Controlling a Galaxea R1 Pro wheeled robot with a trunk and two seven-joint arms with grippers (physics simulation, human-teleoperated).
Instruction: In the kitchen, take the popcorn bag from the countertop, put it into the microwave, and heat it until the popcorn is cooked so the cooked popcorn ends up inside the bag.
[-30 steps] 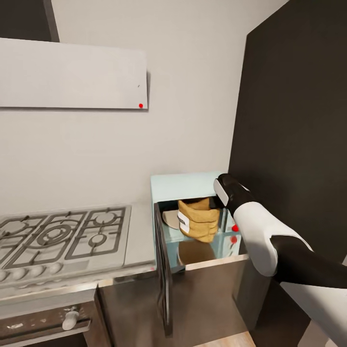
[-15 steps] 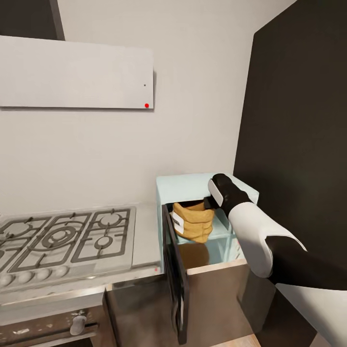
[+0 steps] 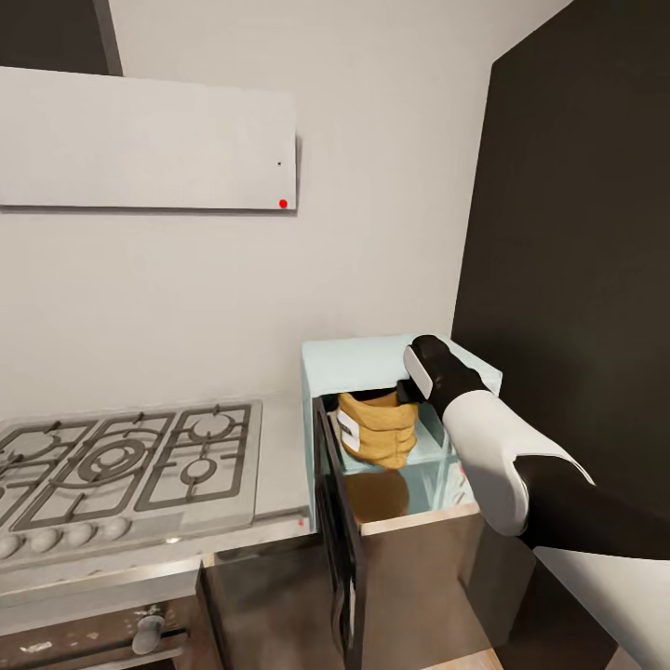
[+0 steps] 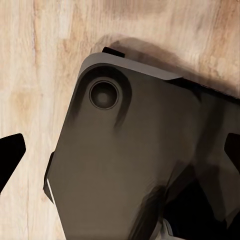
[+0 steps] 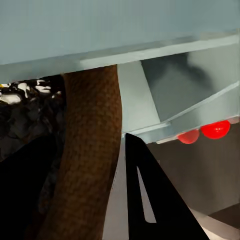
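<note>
Reaching forward from the near right of the head view, our right arm runs to the open front of the microwave, whose dark glass door swings out toward us. Our right gripper sits at the rim of the popcorn bag, which stands upright inside the mint-blue cavity, long axis vertical, mouth pointing up, white label facing left. From the right wrist view we see what the head view hides: the bag's brown crinkled wall lies between the two dark fingers, so we are grasping it, and red dots glow beyond. Our left wrist view looks down on the robot's dark base over the wood floor; its gripper's tips stand wide apart. Farther left lie the countertop, gas hob and white hood.
</note>
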